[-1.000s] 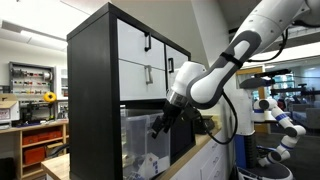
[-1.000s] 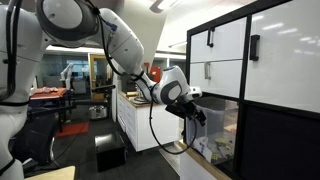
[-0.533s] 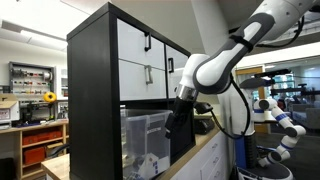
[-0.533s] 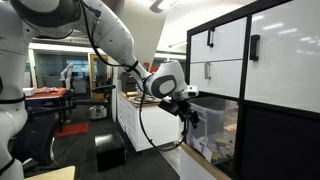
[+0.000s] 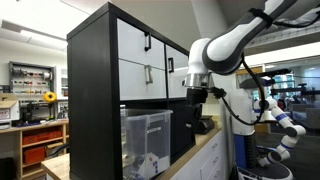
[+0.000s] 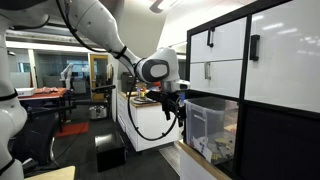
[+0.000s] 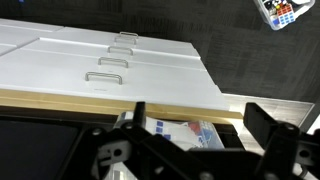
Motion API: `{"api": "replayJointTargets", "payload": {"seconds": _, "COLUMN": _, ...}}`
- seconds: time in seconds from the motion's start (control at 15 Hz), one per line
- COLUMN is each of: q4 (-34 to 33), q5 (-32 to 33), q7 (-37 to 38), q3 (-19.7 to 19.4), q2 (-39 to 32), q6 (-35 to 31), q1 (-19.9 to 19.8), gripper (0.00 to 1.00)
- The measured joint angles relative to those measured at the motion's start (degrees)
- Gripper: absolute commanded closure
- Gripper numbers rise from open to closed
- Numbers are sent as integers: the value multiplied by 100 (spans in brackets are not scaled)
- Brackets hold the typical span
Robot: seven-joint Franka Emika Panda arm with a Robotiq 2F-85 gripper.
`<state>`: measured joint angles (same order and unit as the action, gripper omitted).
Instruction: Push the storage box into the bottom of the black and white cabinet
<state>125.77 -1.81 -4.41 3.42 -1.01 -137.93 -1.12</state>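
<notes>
In the lower compartment of the black and white cabinet (image 5: 95, 90), the storage box (image 5: 147, 135) sits nearly home. Your gripper (image 5: 197, 100) hangs apart, fingers (image 7: 262, 120) spread, empty; an off-centre push may jam the box askew.

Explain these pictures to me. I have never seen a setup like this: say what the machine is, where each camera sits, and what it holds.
The white jointed machine is a robot arm, steered by a person. Its tip carries a pincer, a two-fingered grasping tool. Two pictures come from cameras standing in the room at different spots. The third comes from a camera on the wrist, so the pincer's dark fingers fill its lower edge. Before the arm stands the black and white cabinet with white drawers. In its open lower part sits the storage box, a clear plastic bin. The pincer is open, holds nothing, and hangs near the box's front.
</notes>
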Motion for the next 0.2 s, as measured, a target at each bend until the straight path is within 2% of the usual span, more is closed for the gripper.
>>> {"api": "replayJointTargets", "payload": {"seconds": 0.2, "q4": 46, "q5": 17, "q7": 0, "q3": -9, "q2": 164, "q6": 216, "q1": 12, "gripper": 0}}
